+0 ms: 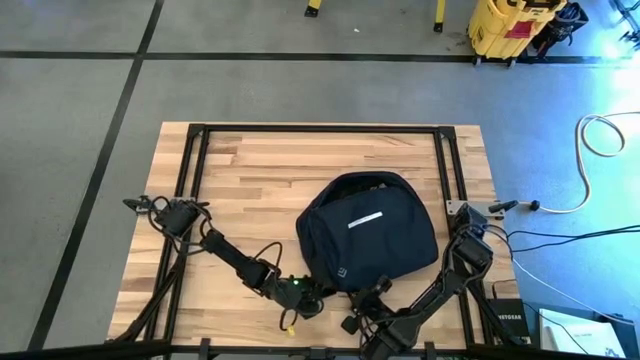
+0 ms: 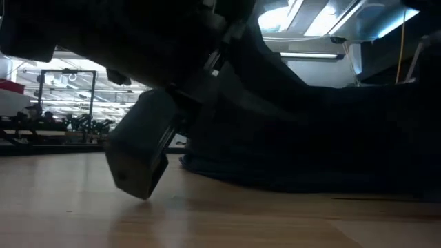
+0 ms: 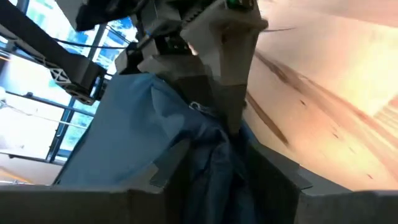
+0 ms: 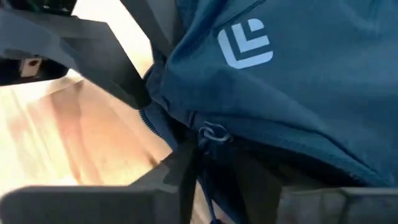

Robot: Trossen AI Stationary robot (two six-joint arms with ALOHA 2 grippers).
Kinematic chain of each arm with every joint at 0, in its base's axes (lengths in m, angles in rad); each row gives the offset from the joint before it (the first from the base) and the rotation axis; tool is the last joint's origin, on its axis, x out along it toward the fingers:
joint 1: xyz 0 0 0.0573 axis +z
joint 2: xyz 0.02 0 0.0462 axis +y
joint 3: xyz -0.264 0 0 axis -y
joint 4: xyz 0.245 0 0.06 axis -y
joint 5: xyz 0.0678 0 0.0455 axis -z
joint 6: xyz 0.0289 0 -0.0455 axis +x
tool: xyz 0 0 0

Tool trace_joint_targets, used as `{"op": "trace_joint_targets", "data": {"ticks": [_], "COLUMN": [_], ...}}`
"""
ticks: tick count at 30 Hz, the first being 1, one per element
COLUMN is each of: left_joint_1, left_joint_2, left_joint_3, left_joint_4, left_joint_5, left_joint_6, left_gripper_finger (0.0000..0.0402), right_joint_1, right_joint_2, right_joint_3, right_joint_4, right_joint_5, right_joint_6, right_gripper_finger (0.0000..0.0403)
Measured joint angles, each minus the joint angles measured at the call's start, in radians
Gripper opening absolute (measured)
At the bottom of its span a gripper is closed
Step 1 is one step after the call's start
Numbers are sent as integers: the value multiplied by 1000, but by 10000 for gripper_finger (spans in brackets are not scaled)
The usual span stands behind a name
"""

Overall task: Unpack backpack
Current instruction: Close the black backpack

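Left gripper (image 1: 312, 296) down at the near edge of the backpack (image 1: 370, 232), fingers pinching a fold of cloth.

Soft, floppy, dark blue bag, round shape, white stripe, in the middle of the wooden table (image 1: 250, 170). Probably saggy when lifted; best grabbed by zipper pull (image 4: 213, 133).

Right gripper (image 1: 368, 300) beside it, closing on cloth near the zipper.

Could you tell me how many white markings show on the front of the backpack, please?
2 on the backpack: a short white stripe near the middle, and a small white logo nearer the arms. Others may be hidden.
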Motion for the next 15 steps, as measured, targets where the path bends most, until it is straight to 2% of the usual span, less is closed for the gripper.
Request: {"op": "trace_joint_targets", "data": {"ticks": [6,15], "left_joint_1": [34,70], "left_joint_2": [0,0], "left_joint_3": [0,1], "left_joint_4": [-25,-42], "left_joint_5": [4,6], "left_joint_6": [-28,-68], "left_gripper_finger": [138,138], "right_joint_1": [-14,1], "right_joint_2": [0,1], "right_joint_3": [0,29], "right_joint_4": [0,-1], "right_joint_5": [0,-9], "right_joint_6": [-1,13], "right_gripper_finger": [8,1]}}
